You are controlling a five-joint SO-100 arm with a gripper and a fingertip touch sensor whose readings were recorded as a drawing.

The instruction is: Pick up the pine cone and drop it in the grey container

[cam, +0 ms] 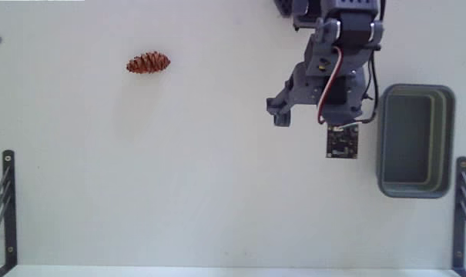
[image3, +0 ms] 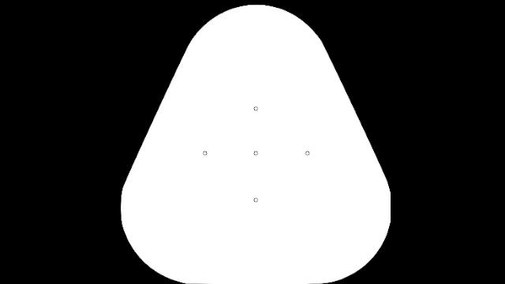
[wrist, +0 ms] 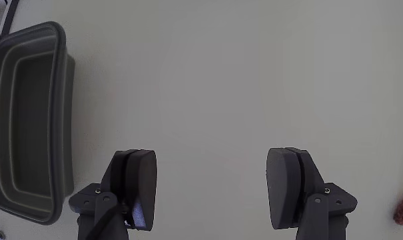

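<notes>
With its jaws standing wide apart and empty, the gripper [wrist: 214, 190] is over bare table, well away from a light, stiff, ridged pine cone [cam: 149, 63], probably best pinched across its middle.

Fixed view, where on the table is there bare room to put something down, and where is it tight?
Bare: the wide stretch of white table below the pine cone and left of the arm, plus the strip between cone and arm. Tight: the right side, where the open gripper hangs beside the grey container.
</notes>
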